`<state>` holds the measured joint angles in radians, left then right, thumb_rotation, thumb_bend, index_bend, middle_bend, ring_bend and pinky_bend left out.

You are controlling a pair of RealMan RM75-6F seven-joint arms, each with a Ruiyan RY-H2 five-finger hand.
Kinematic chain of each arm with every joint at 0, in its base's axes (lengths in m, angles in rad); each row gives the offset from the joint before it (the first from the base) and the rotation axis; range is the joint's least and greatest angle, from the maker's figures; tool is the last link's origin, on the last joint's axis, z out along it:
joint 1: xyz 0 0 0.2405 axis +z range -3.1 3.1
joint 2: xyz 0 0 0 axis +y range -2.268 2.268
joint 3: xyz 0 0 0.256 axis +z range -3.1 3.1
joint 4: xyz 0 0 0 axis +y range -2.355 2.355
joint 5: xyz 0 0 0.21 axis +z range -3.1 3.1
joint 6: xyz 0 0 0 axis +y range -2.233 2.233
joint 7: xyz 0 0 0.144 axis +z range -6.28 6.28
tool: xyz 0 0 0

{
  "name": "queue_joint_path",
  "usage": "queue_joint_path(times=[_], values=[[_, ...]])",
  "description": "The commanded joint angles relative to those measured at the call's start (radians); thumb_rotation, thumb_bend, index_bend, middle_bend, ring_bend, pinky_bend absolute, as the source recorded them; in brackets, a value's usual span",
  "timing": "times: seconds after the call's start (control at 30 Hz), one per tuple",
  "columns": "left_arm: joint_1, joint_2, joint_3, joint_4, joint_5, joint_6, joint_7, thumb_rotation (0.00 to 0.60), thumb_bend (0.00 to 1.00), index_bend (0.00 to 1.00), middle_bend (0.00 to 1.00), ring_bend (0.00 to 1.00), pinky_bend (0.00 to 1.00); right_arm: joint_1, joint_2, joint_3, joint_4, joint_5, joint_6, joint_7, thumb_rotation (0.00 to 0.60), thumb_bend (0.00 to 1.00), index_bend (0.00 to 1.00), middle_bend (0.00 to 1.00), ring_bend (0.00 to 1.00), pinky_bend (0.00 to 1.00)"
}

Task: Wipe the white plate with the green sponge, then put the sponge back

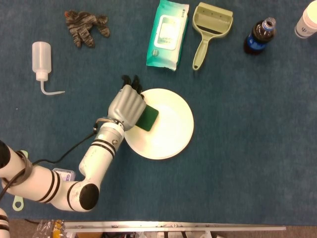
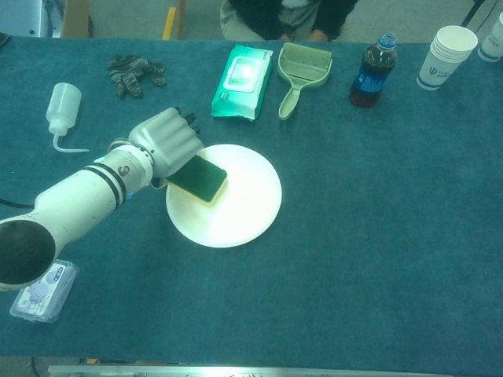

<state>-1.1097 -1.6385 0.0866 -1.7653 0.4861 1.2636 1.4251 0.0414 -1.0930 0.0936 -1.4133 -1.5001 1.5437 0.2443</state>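
The white plate [image 1: 166, 124] [image 2: 240, 200] lies flat in the middle of the blue table. My left hand [image 1: 127, 106] [image 2: 167, 141] grips the green sponge [image 1: 147, 118] [image 2: 200, 178] and presses it on the plate's left part. Most of the sponge sticks out from under the curled fingers toward the plate's centre. My right hand is in neither view.
Behind the plate lie a teal wipes pack [image 1: 167, 33], a green dustpan [image 1: 209, 29] and a dark bottle [image 1: 259, 36]. A squeeze bottle [image 1: 42, 59] and a dark glove [image 1: 85, 26] sit at the far left. Paper cups [image 2: 444, 56] stand far right. A small plastic case [image 2: 43, 289] lies near the front left.
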Motion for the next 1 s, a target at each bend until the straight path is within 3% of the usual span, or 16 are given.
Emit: queue_joint_path(times=[0.03, 0.23, 0.67, 1.0], values=[[0.01, 0.012, 0.009, 0.006, 0.004, 0.005, -0.007, 0.511, 0.24, 0.44, 0.18, 0.08, 0.17, 0.0, 0.0, 0.0, -0.001, -0.001, 0.001, -0.002, 0.6, 0.18, 0.34, 0.4, 0.27, 0.31], [0.032, 0.046, 0.028, 0.003, 0.02, 0.02, -0.023, 0.515, 0.24, 0.44, 0.19, 0.08, 0.17, 0.001, -0.001, 0.0, -0.007, -0.003, 0.0, -0.009, 0.6, 0.18, 0.34, 0.4, 0.27, 0.31], [0.078, 0.149, 0.03, -0.117, 0.115, 0.09, -0.081, 0.526, 0.24, 0.44, 0.19, 0.08, 0.17, 0.011, -0.004, 0.0, -0.019, -0.013, -0.005, -0.019, 0.6, 0.18, 0.34, 0.4, 0.27, 0.31], [0.148, 0.219, 0.051, -0.096, 0.141, 0.073, -0.183, 0.534, 0.24, 0.44, 0.19, 0.08, 0.17, 0.009, -0.003, -0.001, -0.023, -0.014, 0.0, -0.022, 0.6, 0.18, 0.34, 0.4, 0.27, 0.31]])
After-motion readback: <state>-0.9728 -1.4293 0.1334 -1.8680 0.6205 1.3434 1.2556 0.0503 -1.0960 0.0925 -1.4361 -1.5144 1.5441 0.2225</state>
